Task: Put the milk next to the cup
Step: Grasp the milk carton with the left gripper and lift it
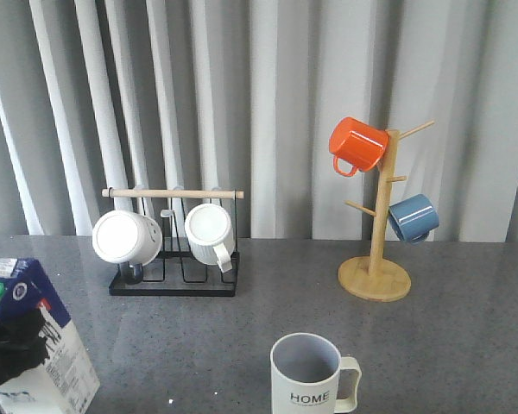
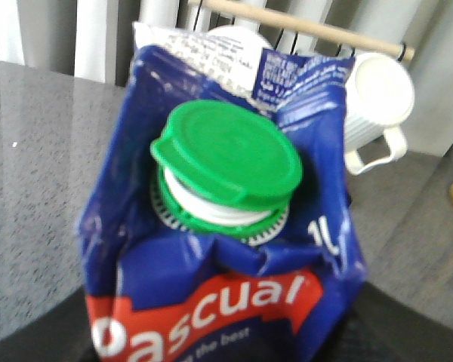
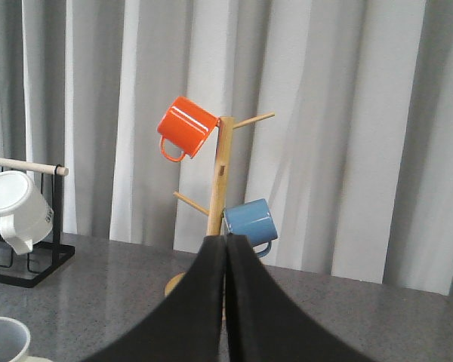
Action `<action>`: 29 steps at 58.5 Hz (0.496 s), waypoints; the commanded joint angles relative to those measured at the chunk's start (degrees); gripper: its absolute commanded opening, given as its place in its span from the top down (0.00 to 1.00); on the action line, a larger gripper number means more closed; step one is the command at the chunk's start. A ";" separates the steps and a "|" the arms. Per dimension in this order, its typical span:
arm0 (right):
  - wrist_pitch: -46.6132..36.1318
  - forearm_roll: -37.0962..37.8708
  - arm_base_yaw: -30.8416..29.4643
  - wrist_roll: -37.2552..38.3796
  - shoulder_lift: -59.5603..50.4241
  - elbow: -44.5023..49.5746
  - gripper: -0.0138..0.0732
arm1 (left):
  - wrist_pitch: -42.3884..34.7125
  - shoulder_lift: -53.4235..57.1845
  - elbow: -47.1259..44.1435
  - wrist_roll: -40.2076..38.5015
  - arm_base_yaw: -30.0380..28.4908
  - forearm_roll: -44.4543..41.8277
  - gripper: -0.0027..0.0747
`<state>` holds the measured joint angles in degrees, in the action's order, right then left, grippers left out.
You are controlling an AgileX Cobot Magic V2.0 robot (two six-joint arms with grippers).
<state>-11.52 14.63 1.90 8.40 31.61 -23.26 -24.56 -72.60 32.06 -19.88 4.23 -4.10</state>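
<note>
Milk (image 1: 30,345), near left of desk (image 1: 198,336), tilted, apparently held by left fingers (grip not clearly visible); right fingers (image 3: 226,302) pressed together, empty; next: carry right, set beside cup (image 1: 309,375).

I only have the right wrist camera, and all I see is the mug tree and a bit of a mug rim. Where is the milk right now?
Observer: The front view has the milk at its lower left, tilted, with the left gripper closed on it.
Operator: Is it close to the cup?
Observer: No. The cup stands near the front centre, and a stretch of tabletop separates them.
Operator: Is the cap on?
Observer: Yes, the left wrist view shows the green cap sitting on the spout.
</note>
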 commanded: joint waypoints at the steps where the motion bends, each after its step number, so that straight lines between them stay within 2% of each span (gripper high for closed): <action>1: -3.76 0.33 -0.41 -0.45 0.08 -1.97 0.85 | -8.94 3.84 1.97 -2.32 0.40 0.14 0.82; 11: -3.76 0.33 -0.41 -0.45 0.08 -1.97 0.85 | -14.20 5.43 1.97 -2.32 0.34 0.14 0.82; 29: -3.76 0.33 -0.41 -0.45 0.08 -1.97 0.85 | -14.64 5.36 2.03 -2.32 0.34 0.43 0.82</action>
<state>-11.49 14.63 1.90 8.40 31.61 -23.26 -34.30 -68.47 32.06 -21.77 4.31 -4.29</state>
